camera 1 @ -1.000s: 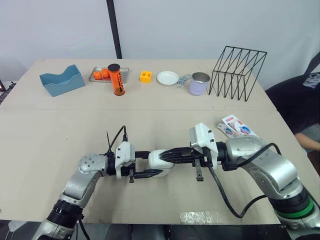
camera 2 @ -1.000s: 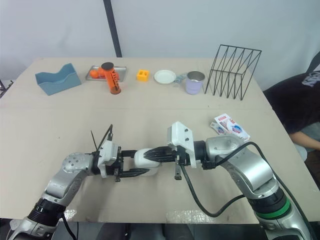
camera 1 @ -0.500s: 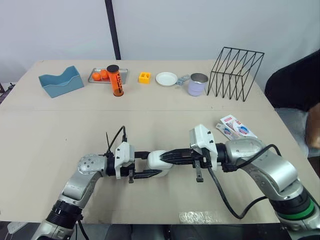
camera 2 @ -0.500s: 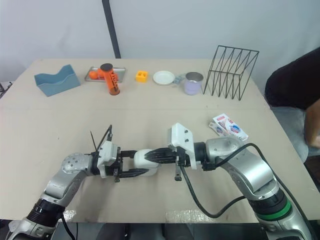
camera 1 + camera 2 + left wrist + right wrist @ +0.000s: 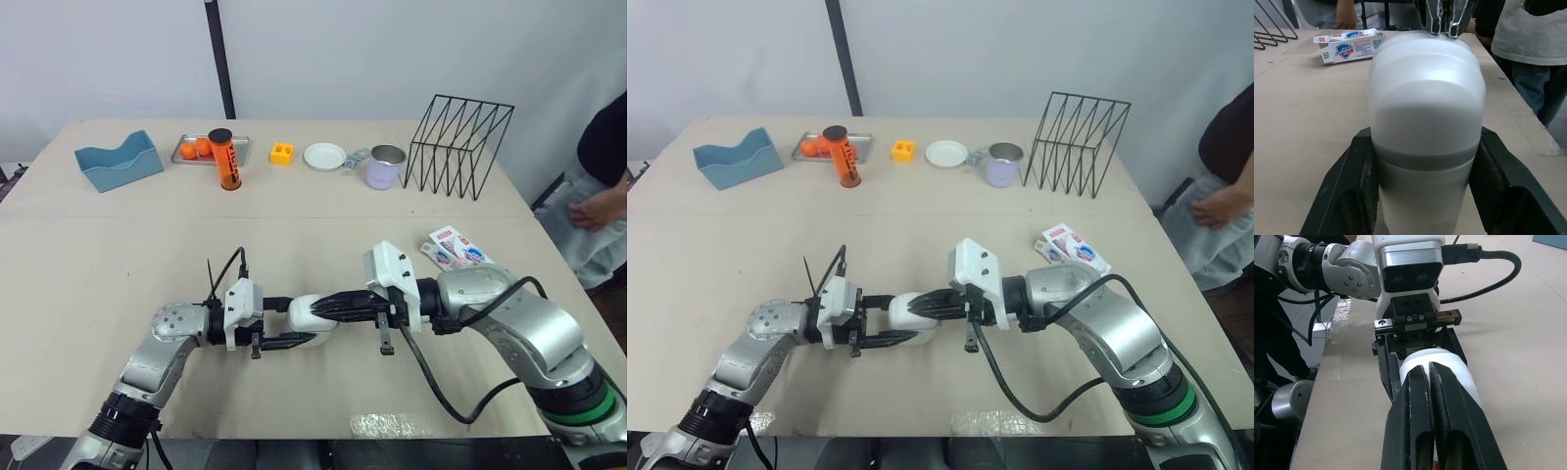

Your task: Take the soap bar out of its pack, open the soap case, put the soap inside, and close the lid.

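**Q:** Where the two arms meet near the front of the table (image 5: 118, 264), what sits between them?

**A:** A white soap case (image 5: 312, 315) sits there. It is smooth and rounded, with a grey band round its middle. The left gripper (image 5: 1425, 134) clamps it, one black finger flat against each long side. The case hangs clear above the tabletop.

**Q:** And the other arm?

**A:** The right gripper (image 5: 1428, 372) reaches in from the opposite end. Its fingers are pressed together with barely a gap, and the tips touch the top of the case. I cannot tell whether they are nipping a lip of the lid.

**Q:** How would the case handle?

**A:** It is probably light, hard, glossy plastic, so stiff but slippery. A curved shell like this could squirt out of a pinch. The safest hold looks to be across the sides below the band, which leaves the lid free. The lid is best worked at the seam.

**Q:** What else is nearby?

**A:** The soap pack (image 5: 457, 247) lies well apart, towards the right edge, and its end flap looks open. Whether the bar is inside the case is hidden. A person (image 5: 602, 196) stands beyond that edge.
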Available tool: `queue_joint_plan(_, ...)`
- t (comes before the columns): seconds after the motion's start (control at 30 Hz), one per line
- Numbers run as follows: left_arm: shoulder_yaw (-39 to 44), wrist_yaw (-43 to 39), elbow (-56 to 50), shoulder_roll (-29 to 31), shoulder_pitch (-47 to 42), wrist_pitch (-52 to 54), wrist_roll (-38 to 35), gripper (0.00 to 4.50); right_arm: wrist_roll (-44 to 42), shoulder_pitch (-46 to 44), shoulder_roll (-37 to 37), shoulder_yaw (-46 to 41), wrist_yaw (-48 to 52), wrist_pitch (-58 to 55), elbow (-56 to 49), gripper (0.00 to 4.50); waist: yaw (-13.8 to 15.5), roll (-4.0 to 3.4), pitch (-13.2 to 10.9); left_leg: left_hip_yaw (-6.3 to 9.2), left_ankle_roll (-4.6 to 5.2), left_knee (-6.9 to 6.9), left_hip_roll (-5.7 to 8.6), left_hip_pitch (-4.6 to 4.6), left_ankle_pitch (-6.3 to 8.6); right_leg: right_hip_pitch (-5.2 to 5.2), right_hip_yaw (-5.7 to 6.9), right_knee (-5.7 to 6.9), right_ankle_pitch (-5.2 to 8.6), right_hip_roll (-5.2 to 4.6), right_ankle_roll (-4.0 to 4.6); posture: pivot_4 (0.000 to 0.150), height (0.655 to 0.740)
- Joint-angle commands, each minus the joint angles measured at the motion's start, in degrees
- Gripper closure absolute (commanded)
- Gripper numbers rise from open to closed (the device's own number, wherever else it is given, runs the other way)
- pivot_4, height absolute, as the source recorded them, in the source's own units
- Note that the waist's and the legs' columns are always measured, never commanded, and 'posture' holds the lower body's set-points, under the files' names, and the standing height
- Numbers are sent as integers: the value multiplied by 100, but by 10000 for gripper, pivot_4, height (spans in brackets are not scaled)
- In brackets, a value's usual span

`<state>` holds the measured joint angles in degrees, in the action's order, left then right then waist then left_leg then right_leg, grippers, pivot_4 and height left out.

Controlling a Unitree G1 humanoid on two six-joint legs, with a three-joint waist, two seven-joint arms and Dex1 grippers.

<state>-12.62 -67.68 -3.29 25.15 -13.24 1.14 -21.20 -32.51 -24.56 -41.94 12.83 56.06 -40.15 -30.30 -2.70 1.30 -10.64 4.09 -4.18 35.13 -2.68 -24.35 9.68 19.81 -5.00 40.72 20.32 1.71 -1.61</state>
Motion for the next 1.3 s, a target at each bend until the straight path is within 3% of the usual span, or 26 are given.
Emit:
queue_joint_plan(0.03,36,-24,-184,15,0,-55,-58,25548,189,154,-47,115,-92,-204,386,43624,0,1,1,0,0,0,0,0,0,0,0,0,0,0,0,1500,7400)
queue_joint_plan(0.5,87,-24,-123,48,-26,-34,-75,25548,-230,711,-58,-1333,1097,1533,1347,43624,11,3,-9,-3,0,-14,3,-22,0,23,0,-5,-1,-2,2,1500,7400)
queue_joint_plan(0.63,112,-10,-136,59,-22,-12,-94,25548,187,1204,-37,-1486,1742,2937,1837,27779,10,3,-9,-3,0,-14,4,-21,0,20,2,-9,-1,-3,1,1500,7400)
queue_joint_plan(0.83,121,10,-184,89,13,24,-117,25548,114,1450,3,-1604,2188,3604,2257,958,0,-1,-11,-5,-2,-14,2,-16,-1,18,-3,-9,-2,-1,2,1500,7400)
queue_joint_plan(1.3,289,219,-451,141,58,555,-417,25548,192,1898,151,-1659,2412,4224,2540,958,8,-1,-11,-5,-3,-15,3,-13,-2,14,-3,-9,-1,-1,2,1500,7400)
